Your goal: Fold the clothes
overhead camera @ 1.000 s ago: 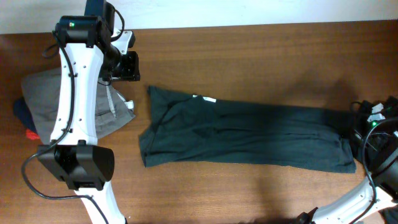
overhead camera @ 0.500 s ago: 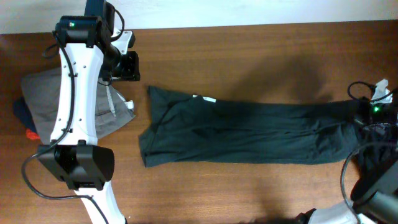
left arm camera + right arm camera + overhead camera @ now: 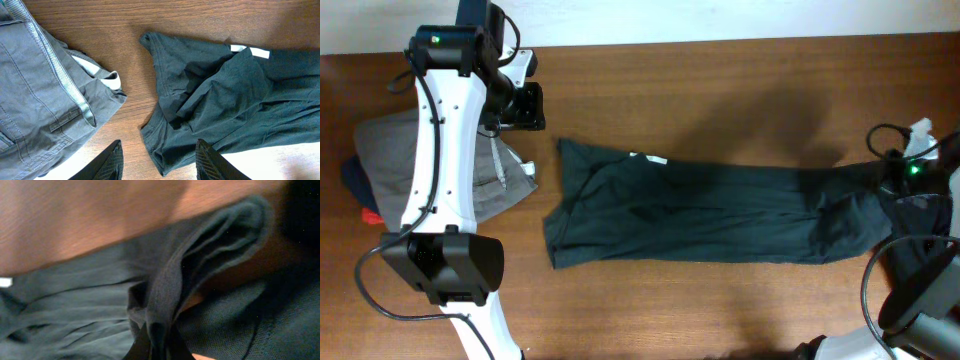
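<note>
Right jaws pinch a raised fold of the long dark green cloth trousers (image 3: 710, 215), stretched away across the brown wooden worktop (image 3: 720, 80); left jaws hang part open, empty, near the trousers' far end. A crumpled grey cloth garment (image 3: 35, 95) lies beside them.

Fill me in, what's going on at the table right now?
The right claw is shut on the leg end of the dark green trousers, which lie stretched across the wooden table, and it is bunching the fabric there. The left claw hangs open above the waistband end, holding nothing. A grey garment lies at the table's left side, apart from the trousers.
</note>
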You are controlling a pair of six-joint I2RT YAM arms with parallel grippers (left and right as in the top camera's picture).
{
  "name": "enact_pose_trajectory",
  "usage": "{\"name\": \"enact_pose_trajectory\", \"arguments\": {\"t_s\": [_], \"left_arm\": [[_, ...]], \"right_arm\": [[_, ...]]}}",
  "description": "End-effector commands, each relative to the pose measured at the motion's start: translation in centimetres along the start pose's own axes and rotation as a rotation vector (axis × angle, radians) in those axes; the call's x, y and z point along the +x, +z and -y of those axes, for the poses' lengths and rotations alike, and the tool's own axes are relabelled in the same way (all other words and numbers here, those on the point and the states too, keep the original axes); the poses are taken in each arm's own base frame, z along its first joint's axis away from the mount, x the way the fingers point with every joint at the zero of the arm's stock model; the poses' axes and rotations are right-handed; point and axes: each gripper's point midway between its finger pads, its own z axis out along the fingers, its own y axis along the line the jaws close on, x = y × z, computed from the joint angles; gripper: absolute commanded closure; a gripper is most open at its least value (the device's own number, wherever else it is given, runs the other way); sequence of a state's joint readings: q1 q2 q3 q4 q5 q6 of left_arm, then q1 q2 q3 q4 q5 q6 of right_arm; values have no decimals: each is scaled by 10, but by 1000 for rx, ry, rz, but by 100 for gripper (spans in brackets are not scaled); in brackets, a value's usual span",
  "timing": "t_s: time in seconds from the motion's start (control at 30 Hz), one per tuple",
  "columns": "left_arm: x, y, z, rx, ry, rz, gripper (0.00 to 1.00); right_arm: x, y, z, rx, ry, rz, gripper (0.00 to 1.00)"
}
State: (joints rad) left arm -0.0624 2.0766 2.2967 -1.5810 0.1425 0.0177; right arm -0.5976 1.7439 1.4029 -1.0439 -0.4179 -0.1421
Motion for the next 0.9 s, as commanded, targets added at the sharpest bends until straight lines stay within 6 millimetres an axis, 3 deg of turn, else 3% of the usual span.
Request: {"name": "enact_pose_trajectory", "arguments": {"t_s": [0.0, 0.07, 0.27, 0.5, 0.57, 0.63, 0.8, 0.83, 0.87], "left_arm": [[-2, -10, 3, 10, 3, 29, 53], [-2, -10, 4, 10, 3, 29, 53], [-1, -10, 3, 10, 2, 26, 53], [-1, -10, 4, 10, 2, 26, 53], [-1, -10, 4, 10, 2, 27, 53], [-1, -10, 4, 10, 2, 26, 53], [-1, -10, 4, 10, 2, 27, 53], [-2, -10, 4, 10, 3, 28, 53], [-2, -10, 4, 10, 3, 30, 53]], "right_arm": [[4, 0, -56, -134, -138, -1, 96], [8, 6, -67, -102, -185, -24, 96], [12, 16, -69, -8, -210, -55, 96], [2, 12, -46, 76, -151, -19, 96], [1, 10, -40, 87, -147, -15, 92], [-3, 3, -11, 200, -70, 3, 95], [-15, -11, 27, 258, 4, 66, 96], [-18, -13, 30, 245, 14, 85, 95], [-21, -15, 33, 234, 23, 101, 87]]}}
